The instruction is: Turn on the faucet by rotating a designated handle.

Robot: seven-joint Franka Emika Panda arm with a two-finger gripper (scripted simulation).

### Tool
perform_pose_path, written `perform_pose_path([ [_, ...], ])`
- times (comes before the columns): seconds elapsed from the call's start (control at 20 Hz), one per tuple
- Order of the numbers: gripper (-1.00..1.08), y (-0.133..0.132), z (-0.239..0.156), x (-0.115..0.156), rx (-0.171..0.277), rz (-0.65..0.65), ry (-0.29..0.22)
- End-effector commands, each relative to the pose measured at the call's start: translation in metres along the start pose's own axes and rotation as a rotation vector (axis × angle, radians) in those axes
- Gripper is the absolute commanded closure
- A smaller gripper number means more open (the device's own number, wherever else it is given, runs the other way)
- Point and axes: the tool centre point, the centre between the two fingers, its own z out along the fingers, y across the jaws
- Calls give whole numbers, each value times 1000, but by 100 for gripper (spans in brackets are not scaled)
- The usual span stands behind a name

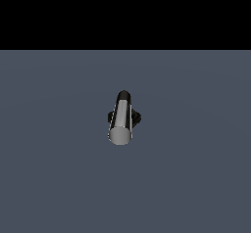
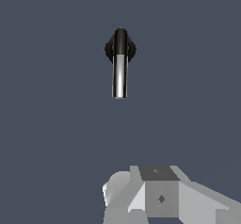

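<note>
While faucet (image 1: 122,117) sits alone on grey bench (image 1: 196,178), shiny handle (image 2: 120,76) lies well apart from jaws, untouched. Gripper body (image 2: 160,197) visible in wrist view; jaws' opening cannot be told.

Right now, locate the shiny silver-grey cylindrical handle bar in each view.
Exterior view: shiny silver-grey cylindrical handle bar at centre, flat round end toward the camera.
Wrist view: it lies in the upper middle, seen lengthwise, far from the gripper.
Shared landmark: squat black lobed base behind the bar.
</note>
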Motion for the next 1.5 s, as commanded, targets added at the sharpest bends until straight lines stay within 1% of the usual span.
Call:
perform_pose_path([
  [0.0,108,0,0,0,0,0,0],
  [0.3,108,-2,9,2,0,-1,-1],
  [0.6,108,-6,36,7,2,-6,-3],
  [0.85,108,-12,70,13,3,-12,-6],
  [1.45,108,-31,173,32,8,-29,-14],
])
